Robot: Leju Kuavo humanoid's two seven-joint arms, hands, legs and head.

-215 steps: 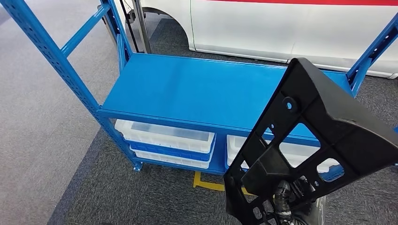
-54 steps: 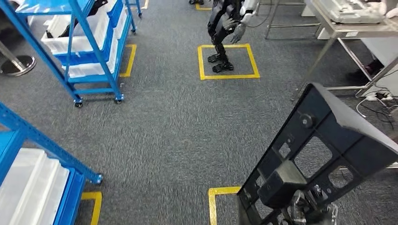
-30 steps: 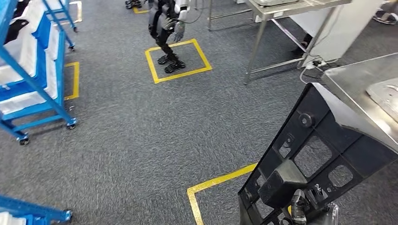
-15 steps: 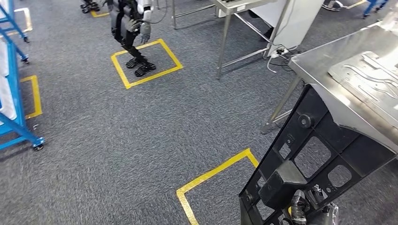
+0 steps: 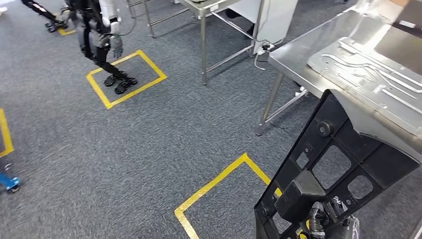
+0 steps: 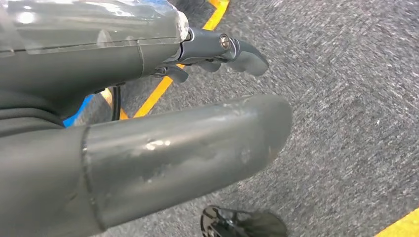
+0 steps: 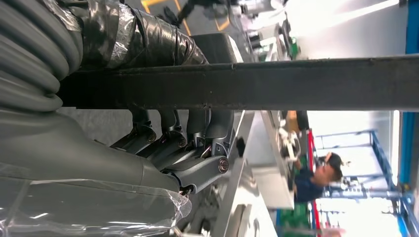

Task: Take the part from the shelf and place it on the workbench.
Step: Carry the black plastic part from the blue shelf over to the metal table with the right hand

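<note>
Right hand (image 5: 323, 219) has its fingers (image 7: 168, 140) wrapped round the low edge of the black plastic bracket part (image 5: 338, 164), holding it upright and near the steel workbench surface (image 5: 298, 55) for placing, while left hand (image 6: 148, 98) hangs with nothing, fingers apart.

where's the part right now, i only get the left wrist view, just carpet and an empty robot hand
observer: The black plastic part is in the right robot hand, held up at the lower right of the head view.
operator: is the grip solid
observer: In the right wrist view the fingers curl around a bar of the part.
operator: workbench close
observer: The steel workbench stands just beyond the part, with a stamped metal panel lying on it.
</note>
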